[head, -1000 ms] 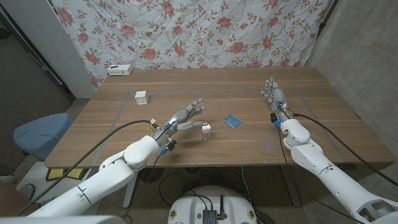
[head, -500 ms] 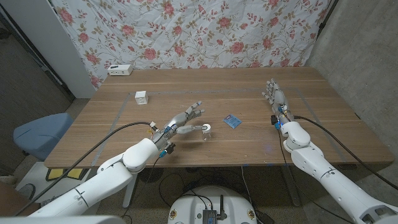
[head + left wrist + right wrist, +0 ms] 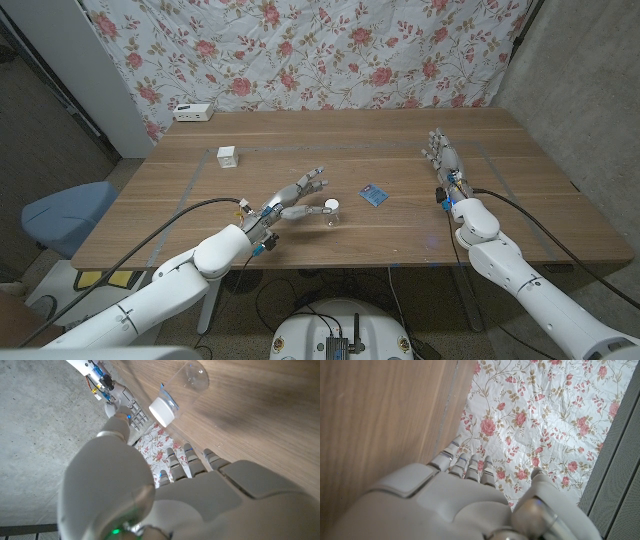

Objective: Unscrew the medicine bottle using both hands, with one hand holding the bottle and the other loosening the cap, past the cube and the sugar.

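Bottle (image 3: 331, 211) tipped over, left hand (image 3: 297, 195) spread beside it

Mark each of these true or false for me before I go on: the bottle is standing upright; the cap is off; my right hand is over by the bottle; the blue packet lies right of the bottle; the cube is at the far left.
1. The medicine bottle stands upright. False: it lies tipped on its side by the left hand.
2. The cap is off. False: the white cap sits on the bottle.
3. The right hand is at the bottle. False: it waits far off on the table's right side, fingers apart, holding nothing.
4. The blue sugar packet lies right of the bottle. True.
5. The white cube sits far left. True.
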Available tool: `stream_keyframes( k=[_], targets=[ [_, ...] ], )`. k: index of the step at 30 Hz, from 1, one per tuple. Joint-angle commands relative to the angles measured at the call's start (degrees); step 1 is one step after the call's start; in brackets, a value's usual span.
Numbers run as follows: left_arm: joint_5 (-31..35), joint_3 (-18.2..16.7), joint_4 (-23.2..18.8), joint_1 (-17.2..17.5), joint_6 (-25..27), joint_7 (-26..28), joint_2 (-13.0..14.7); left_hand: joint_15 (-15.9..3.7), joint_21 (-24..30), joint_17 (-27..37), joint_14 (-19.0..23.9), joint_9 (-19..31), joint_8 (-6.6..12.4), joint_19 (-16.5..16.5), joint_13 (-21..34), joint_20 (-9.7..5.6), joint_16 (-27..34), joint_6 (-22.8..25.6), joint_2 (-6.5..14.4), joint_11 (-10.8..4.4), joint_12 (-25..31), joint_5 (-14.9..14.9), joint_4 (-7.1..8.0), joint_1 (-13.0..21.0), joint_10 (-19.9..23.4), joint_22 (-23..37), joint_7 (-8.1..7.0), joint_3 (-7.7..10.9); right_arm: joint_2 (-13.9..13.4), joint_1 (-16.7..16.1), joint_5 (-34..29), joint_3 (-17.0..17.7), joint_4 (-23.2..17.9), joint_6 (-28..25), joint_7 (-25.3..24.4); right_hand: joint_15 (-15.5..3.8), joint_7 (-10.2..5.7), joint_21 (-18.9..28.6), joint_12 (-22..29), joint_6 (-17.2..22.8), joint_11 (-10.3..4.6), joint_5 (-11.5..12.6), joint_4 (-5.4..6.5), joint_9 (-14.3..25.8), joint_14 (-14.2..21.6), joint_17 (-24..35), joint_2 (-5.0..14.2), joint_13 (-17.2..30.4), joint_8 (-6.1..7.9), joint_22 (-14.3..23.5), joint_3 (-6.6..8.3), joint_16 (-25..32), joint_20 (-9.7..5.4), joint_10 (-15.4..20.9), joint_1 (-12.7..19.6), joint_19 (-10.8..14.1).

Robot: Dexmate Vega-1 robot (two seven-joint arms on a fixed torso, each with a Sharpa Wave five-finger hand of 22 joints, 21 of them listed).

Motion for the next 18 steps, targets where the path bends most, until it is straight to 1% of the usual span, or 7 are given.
stream_keyframes(
  k=[1, 3, 8, 10, 13, 16, 18],
  targets=[
    [1.6, 0.0, 1.2, 0.3, -1.0, 0.4, 0.0, -8.72, 0.4, 0.0, 1.6, 0.2, 0.29, 0.2, 0.1, -0.23, 0.5, -0.5, -0.6, -0.32, 0.5, 0.6, 0.11, -1.0, 1.5, 0.2, -0.17, -1.06, 0.2, -0.5, -0.3, 0.0, -0.5, -0.3, -0.6, -0.27, -0.37, 0.1, 0.2, 0.4, -0.26, 0.2, -0.46, 0.2, 0.2, 0.1, 0.05, 0.2, 0.16, 0.1, -0.02, 0.3, -1.5, 0.4, -0.3, 0.2],
    [1.9, 0.0, 1.4, 0.3, -0.9, 0.6, -0.1, -8.69, 0.4, 0.0, 1.9, 0.2, 0.3, 0.2, 0.0, -0.27, 0.6, -0.5, -0.7, -0.33, 0.5, 0.8, 0.11, -1.2, 1.8, 0.2, -0.18, -1.25, 0.3, -0.5, -0.3, 0.0, -0.4, -0.2, -0.6, -0.28, -0.4, 0.1, 0.2, 0.4, -0.05, 0.2, -0.47, 0.2, 0.2, 0.1, 0.04, 0.2, 0.16, 0.1, -0.03, 0.3, -1.5, 0.4, -0.3, 0.2],
    [2.7, 0.3, 1.6, 0.1, -0.7, 0.5, 0.0, -8.94, 0.4, -0.1, 3.3, 0.2, 0.44, 0.5, -0.2, -0.81, 0.7, -0.2, -0.9, -0.35, 0.8, 1.4, 0.08, -1.4, 3.2, 0.2, -0.16, -1.96, 0.5, -0.7, -0.3, 0.0, -0.3, 0.0, -0.9, -0.31, -0.43, 0.1, 0.2, 0.4, -0.31, 0.2, -0.5, 0.2, 0.2, 0.1, 0.05, 0.2, 0.15, 0.1, -0.03, 0.3, -1.49, 0.4, -0.3, 0.2],
    [2.8, 0.4, 1.8, -0.1, -0.6, 0.3, 0.0, -9.13, 0.6, -0.1, 4.1, 0.2, 0.5, 1.2, -0.3, 0.07, 0.7, -0.1, -1.0, -0.38, 0.7, 1.8, -0.01, -1.4, 3.7, 0.2, -0.18, -2.39, 0.6, -0.9, -0.3, 0.1, -0.3, 0.2, -0.9, -0.31, -0.45, 0.1, 0.2, 0.4, -0.35, 0.2, -0.5, 0.2, 0.2, 0.1, 0.05, 0.2, 0.14, 0.1, -0.03, 0.3, -1.46, 0.4, -0.3, 0.2],
    [3.7, 0.7, 1.9, -0.4, -0.5, 0.1, 0.2, -9.19, 0.7, -0.1, 5.1, 0.2, 0.69, 2.1, -0.4, 0.4, 0.7, 0.4, -0.9, -0.39, 0.8, 2.3, -0.16, -1.2, 4.9, 0.1, -0.11, -2.74, 0.6, -1.1, -0.3, 0.2, -0.3, 0.3, -1.1, -0.26, -0.45, 0.1, 0.2, 0.5, -0.26, 0.3, -0.51, 0.2, 0.2, 0.1, 0.06, 0.2, 0.14, 0.1, -0.03, 0.3, -1.47, 0.4, -0.3, 0.3],
    [4.2, 0.9, 1.9, -0.7, -0.3, -0.1, 0.3, -9.29, 0.9, -0.1, 6.1, 0.2, 0.87, 3.2, -0.5, -0.03, 0.7, 1.1, -0.8, -0.45, 0.7, 2.6, -0.28, -0.9, 5.5, 0.1, 0.34, -3.05, 0.7, -1.3, -0.3, 0.3, -0.3, 0.6, -1.1, -0.22, -0.47, 0.1, 0.2, 0.5, -0.5, 0.3, -0.53, 0.2, 0.2, 0.1, 0.08, 0.2, 0.13, 0.1, -0.03, 0.3, -1.46, 0.4, -0.3, 0.3],
    [4.8, 1.1, 1.9, -0.8, -0.3, 0.0, 0.3, -9.25, 0.9, -0.1, 6.6, 0.2, 0.81, 3.4, -0.5, -0.43, 0.7, 1.1, -0.7, 0.13, 0.6, 2.8, -0.3, -0.8, 5.4, 0.1, 0.84, -3.23, 0.7, -1.5, -0.3, 0.3, -0.3, 0.8, -1.1, -0.26, -0.47, 0.1, 0.2, 0.5, -0.31, 0.3, -0.54, 0.2, 0.3, 0.1, 0.09, 0.2, 0.12, 0.1, -0.03, 0.3, -1.45, 0.4, -0.3, 0.3]
  ],
)
